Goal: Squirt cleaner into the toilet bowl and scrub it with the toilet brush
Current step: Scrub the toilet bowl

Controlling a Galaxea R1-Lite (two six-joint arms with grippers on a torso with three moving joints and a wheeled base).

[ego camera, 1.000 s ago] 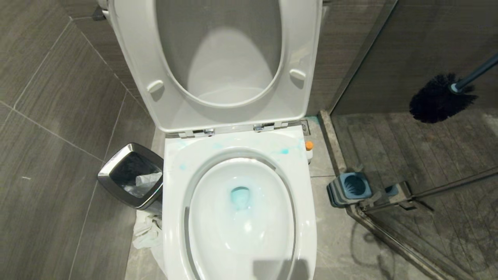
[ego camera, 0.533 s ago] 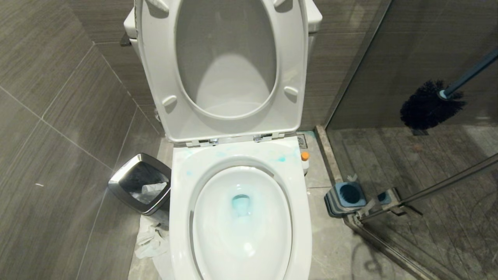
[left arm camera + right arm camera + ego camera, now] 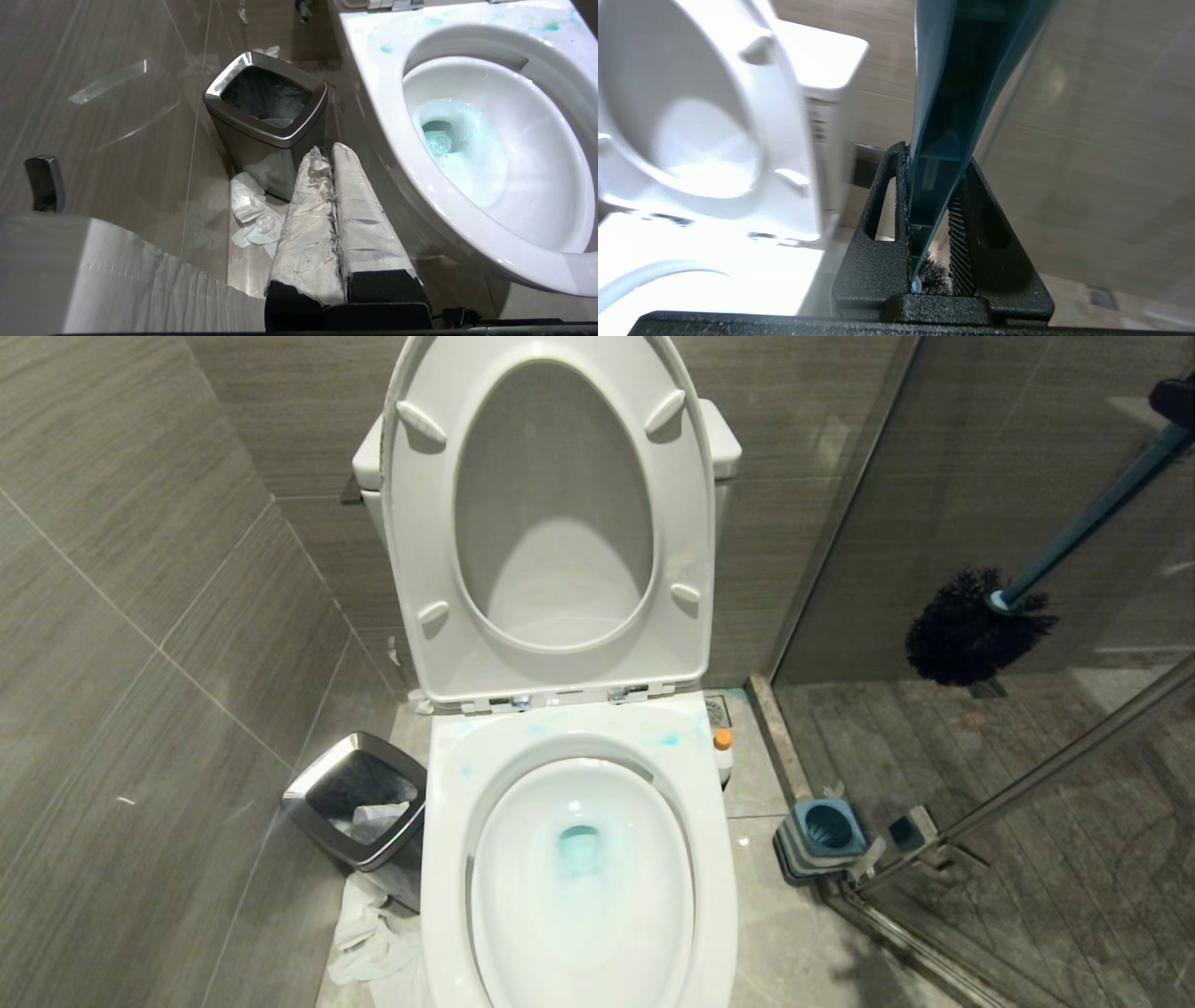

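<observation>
The toilet bowl [image 3: 444, 877] stands open in the middle of the head view, seat and lid raised. Cleaner [image 3: 579, 847] tints the water pale blue and smears the back rim [image 3: 668, 739]. The left wrist view shows the same tint [image 3: 441, 140]. The toilet brush [image 3: 1083, 527] hangs in the air right of the toilet, dark head [image 3: 966, 635] lowest, above its blue-grey holder [image 3: 822, 835]. My right gripper [image 3: 934, 156] is shut on the teal handle [image 3: 943, 93]. My left gripper [image 3: 327, 151] is shut and empty, in front of the bin and the bowl.
A chrome-rimmed bin [image 3: 359, 798] stands left of the toilet, with crumpled tissue [image 3: 369, 933] on the floor by it. A glass shower partition with a metal rail [image 3: 1055, 765] closes off the right side. An orange-capped object [image 3: 722, 739] sits by the bowl's right rear.
The head camera has moved, so the whole scene has slid down and shrunk. The brush head has swung a little left toward the toilet, and its handle stands steeper. The left gripper's state is unchanged.
</observation>
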